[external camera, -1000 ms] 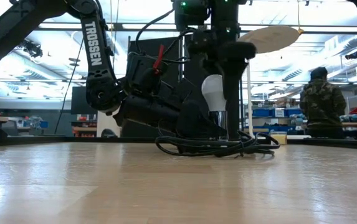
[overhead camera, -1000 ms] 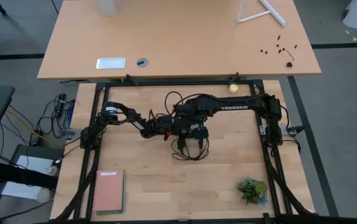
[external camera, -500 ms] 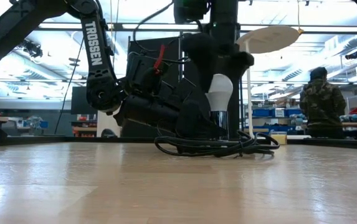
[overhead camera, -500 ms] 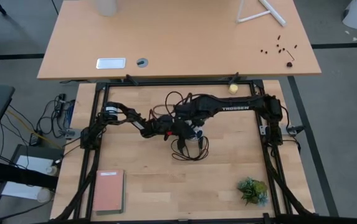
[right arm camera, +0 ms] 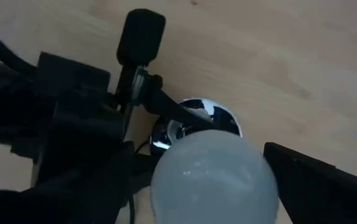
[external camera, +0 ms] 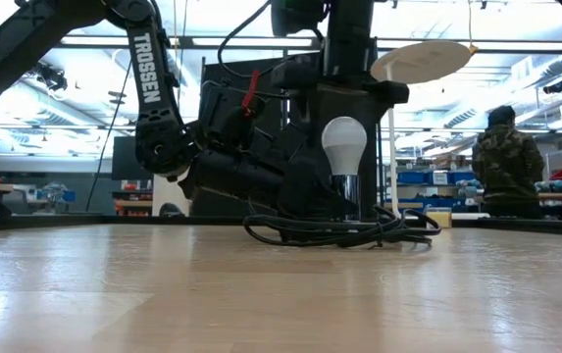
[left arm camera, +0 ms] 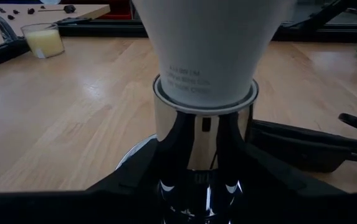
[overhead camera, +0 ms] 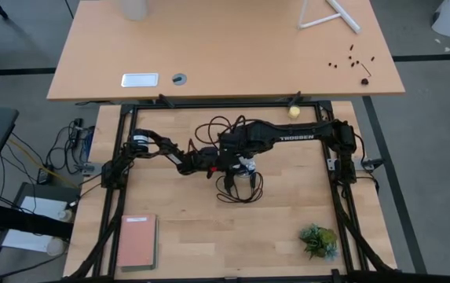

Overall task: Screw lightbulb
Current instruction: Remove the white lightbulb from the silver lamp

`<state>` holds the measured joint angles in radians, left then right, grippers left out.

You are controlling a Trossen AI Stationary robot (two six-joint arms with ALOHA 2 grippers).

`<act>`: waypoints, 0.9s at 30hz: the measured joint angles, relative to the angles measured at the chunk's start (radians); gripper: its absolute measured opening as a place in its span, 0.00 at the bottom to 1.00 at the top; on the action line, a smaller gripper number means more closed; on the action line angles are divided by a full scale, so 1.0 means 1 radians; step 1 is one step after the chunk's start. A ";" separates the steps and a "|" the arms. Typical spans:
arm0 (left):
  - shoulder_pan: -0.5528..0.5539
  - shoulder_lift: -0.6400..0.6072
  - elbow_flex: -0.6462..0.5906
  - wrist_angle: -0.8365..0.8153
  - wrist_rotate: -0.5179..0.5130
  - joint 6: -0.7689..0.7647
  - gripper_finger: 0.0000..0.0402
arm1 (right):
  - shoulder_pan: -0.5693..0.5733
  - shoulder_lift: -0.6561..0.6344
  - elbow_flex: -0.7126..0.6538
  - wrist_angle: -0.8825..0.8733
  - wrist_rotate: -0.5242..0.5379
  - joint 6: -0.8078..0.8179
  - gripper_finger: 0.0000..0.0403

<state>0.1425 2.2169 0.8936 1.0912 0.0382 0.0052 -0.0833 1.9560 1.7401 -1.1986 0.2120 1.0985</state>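
The white lightbulb [external camera: 344, 147] stands upright with its narrow base in a chrome socket [left arm camera: 203, 146] near the table's middle [overhead camera: 246, 163]. My left gripper [left arm camera: 203, 190] reaches in level from the table's left and is shut on the socket. My right gripper [right arm camera: 206, 180] hangs over the bulb and points down. It is open, with one finger on either side of the bulb's round head [right arm camera: 212, 177] and a narrow gap at each side. The socket's round chrome foot [right arm camera: 197, 115] rests on the wood, and its black cord [external camera: 339, 232] lies coiled beside it. My left gripper pinches the socket's chrome stem [left arm camera: 194, 165] between its two fingers, below the bulb's neck. The fingers come in level from the table's left, one on each side of the stem. The socket stands upright on its foot on the table.
A small yellowish candle in a glass jar stands by the far frame rail. A pink book [overhead camera: 137, 241] lies at the near left and a small plant [overhead camera: 319, 240] at the near right. A person [external camera: 506, 162] stands in the room beyond the table.
My right gripper has rolled about a quarter turn around its downward axis while staying over the bulb. Its finger that covered the bulb's right side in the low view has swung clear, so the whole bulb shows. The bulb and socket have stayed upright in place.
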 joint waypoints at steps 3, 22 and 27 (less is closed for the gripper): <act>0.000 0.000 0.000 0.001 -0.012 -0.007 0.46 | 0.017 0.000 -0.026 0.009 0.011 0.070 0.89; 0.001 0.001 0.000 0.000 -0.011 -0.011 0.46 | 0.050 0.001 -0.096 0.030 0.029 0.035 0.81; 0.001 0.001 0.000 0.000 -0.011 -0.013 0.46 | 0.021 0.001 -0.096 0.042 0.015 -0.103 0.66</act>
<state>0.1436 2.2177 0.8936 1.0907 0.0272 -0.0078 -0.0618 1.9567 1.6444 -1.1567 0.2266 0.9959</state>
